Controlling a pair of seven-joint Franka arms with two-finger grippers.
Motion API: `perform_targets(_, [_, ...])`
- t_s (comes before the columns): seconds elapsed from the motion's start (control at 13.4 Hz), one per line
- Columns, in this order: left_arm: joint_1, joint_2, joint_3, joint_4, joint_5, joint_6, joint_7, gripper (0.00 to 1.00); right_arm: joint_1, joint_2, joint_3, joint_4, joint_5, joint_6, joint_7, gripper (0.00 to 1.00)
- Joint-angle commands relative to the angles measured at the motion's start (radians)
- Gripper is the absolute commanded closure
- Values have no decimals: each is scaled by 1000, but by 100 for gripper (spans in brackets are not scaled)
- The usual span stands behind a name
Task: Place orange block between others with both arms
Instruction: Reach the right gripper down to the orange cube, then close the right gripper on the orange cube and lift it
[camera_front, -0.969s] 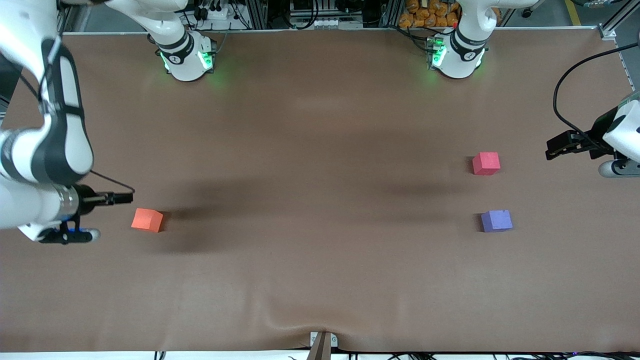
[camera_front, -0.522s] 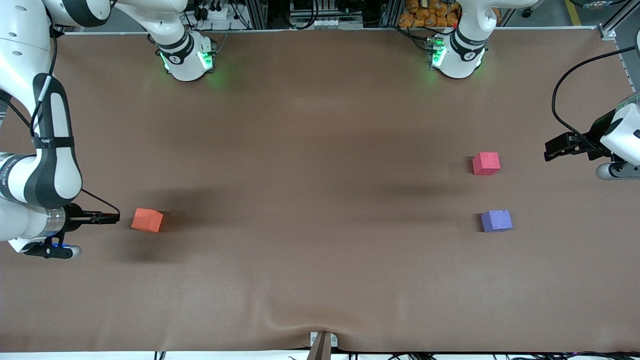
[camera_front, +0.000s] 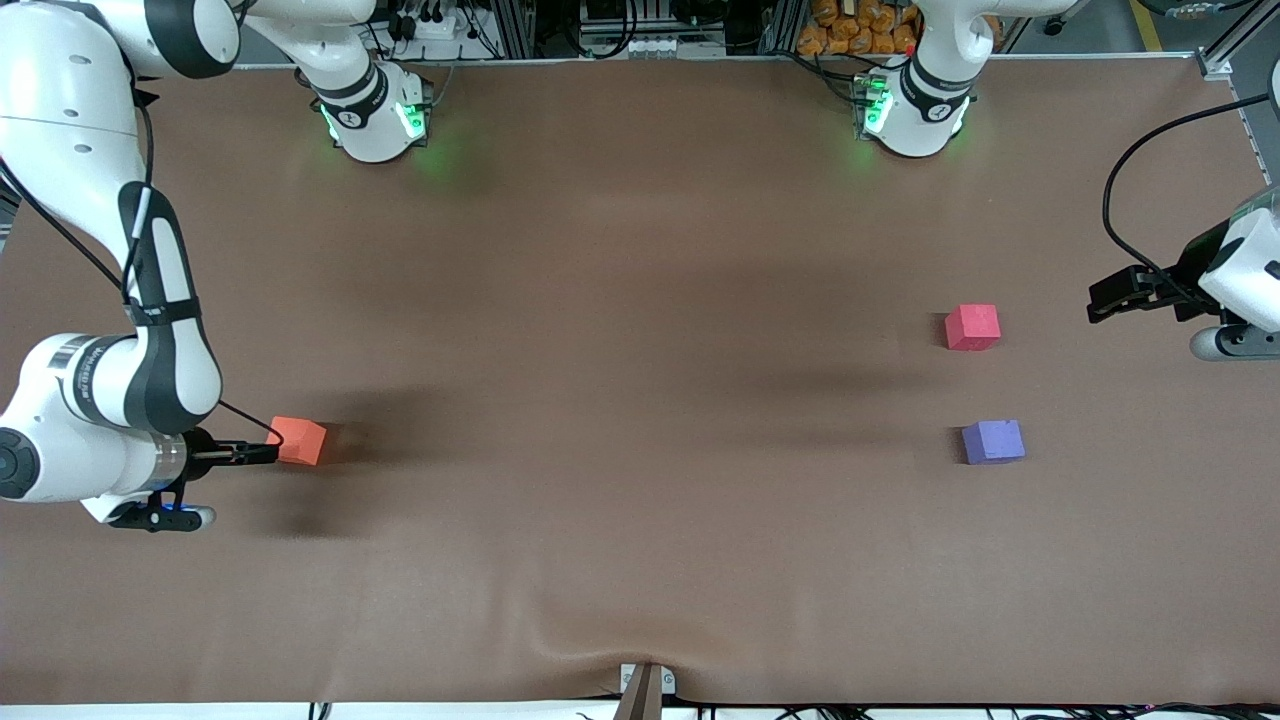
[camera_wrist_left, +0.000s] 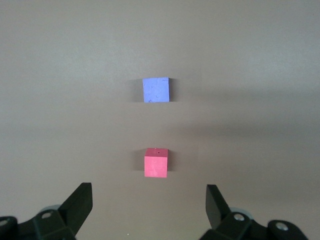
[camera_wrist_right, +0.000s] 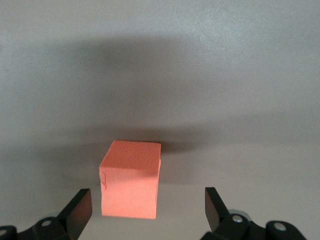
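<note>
Front view showed the orange block (camera_front: 296, 441) resting on the brown table (camera_front: 640, 400) at the right arm's end, roughly at nine o'clock from the table's middle. The right gripper (camera_front: 262, 454) hung low just beside that block, its tips at the block's edge; whether they touched it could not be told. In the right wrist view its fingers (camera_wrist_right: 80, 207) stood wide apart, with the block ahead of the gap and nothing held.

The pinkish-red cube (camera_front: 972, 327) and the bluish-purple cube (camera_front: 992, 441) sat near the left arm's end, around three o'clock from the middle. The purple one lay nearer the front camera, with a bare gap between them. The left gripper (camera_front: 1112, 297) hovered high over the table, about two o'clock from the red cube. Its fingers (camera_wrist_left: 80, 202) were spread wide and empty.
</note>
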Motion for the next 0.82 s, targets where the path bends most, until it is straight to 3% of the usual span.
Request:
perform_targets(0.0, [0,7,0,14,-12,-11,-19,0,-1,36,4,6,-10,27,7,0])
perform_targets(0.75, [-2,7,-2,12,-13,-11,-17,0,16,40,4,-15,-9,36,62,0])
